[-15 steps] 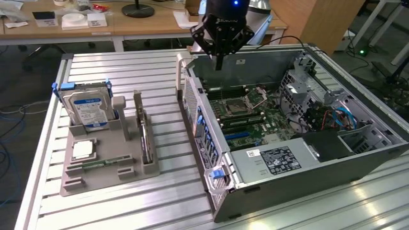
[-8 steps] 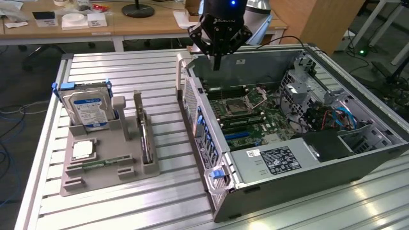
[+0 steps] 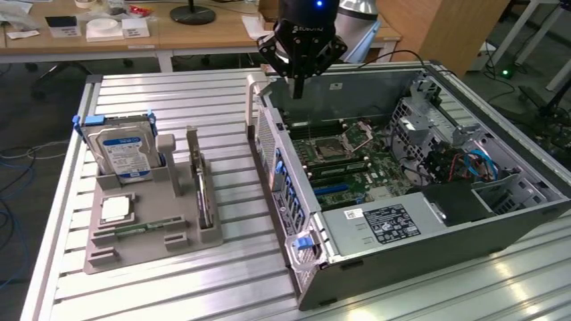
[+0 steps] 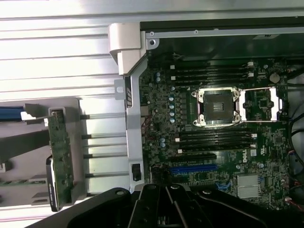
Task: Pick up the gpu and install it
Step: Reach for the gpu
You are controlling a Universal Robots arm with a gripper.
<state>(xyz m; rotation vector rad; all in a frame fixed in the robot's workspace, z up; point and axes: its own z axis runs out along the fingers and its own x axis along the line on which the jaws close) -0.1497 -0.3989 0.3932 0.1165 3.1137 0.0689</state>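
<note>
The gpu (image 3: 203, 190) stands on edge in a slot of the grey holder (image 3: 143, 251), on the exterior view's left; it is a thin card, and its circuit face (image 4: 61, 154) appears in the wrist view. My gripper (image 3: 299, 92) hangs above the left end of the open computer case (image 3: 464, 221), well apart from the gpu, with its black fingers pressed together and nothing between them. Its finger bases (image 4: 167, 209) show over the motherboard (image 4: 161, 95), near a blue expansion slot (image 4: 190, 168).
A silver hard drive (image 3: 125, 152) with a blue-white label stands upright in the holder, and a small square chip (image 3: 116, 208) lies flat beside it. The motherboard's processor socket (image 4: 217, 108) is open. Cables and drive cages (image 3: 464, 164) crowd the case's far side. Everything rests on a slatted metal table (image 3: 178, 100).
</note>
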